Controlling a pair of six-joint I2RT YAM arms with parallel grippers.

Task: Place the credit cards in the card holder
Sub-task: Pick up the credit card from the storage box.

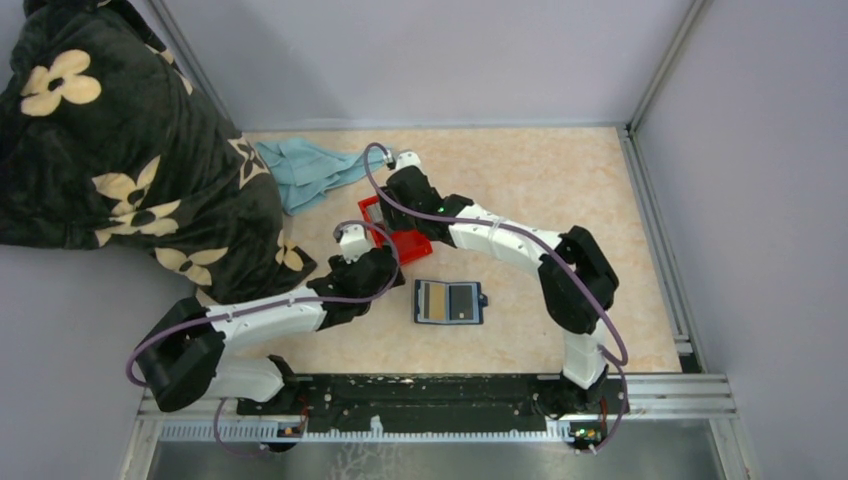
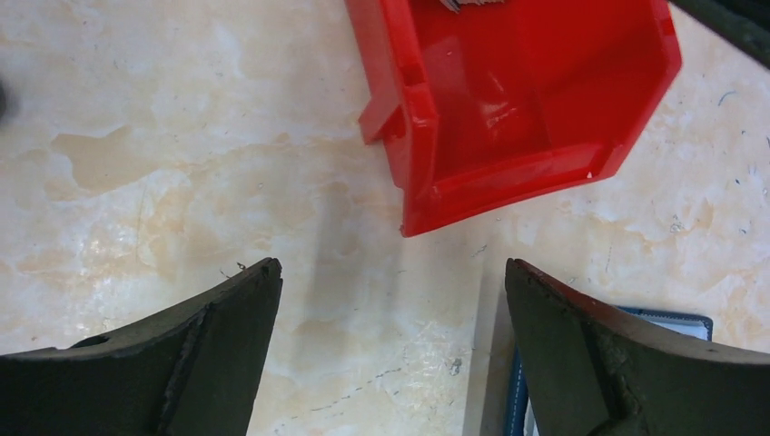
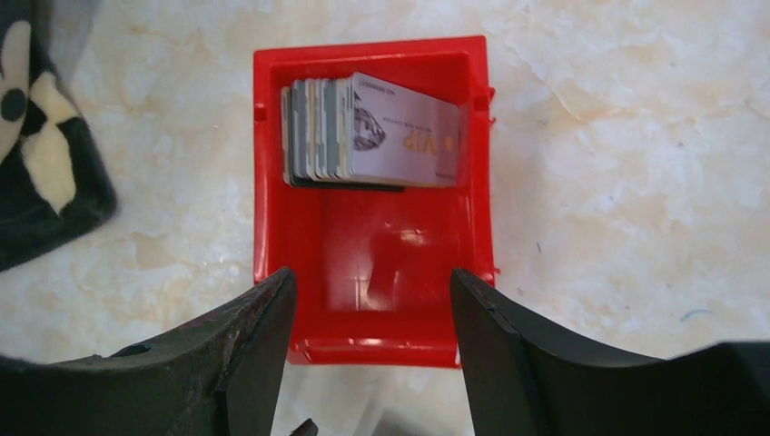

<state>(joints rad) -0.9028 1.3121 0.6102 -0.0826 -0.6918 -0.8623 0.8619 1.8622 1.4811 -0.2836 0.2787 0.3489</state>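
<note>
The card holder (image 1: 449,302) lies open on the table, showing a tan panel (image 1: 433,299) and a grey one (image 1: 462,300) inside; I cannot tell if these are cards. Its blue edge shows in the left wrist view (image 2: 676,316). A stack of several credit cards (image 3: 363,136) stands at the far end of the red bin (image 3: 272,227), with a greyish-white VIP card in front. My right gripper (image 3: 372,272) is open and empty over the bin's near end. My left gripper (image 2: 390,268) is open and empty above bare table, between the bin (image 2: 427,136) and the card holder.
A dark floral blanket (image 1: 120,150) covers the left side, and a teal cloth (image 1: 305,170) lies beside it at the back. Enclosure walls stand at the back and right. A metal rail (image 1: 660,230) runs along the right edge.
</note>
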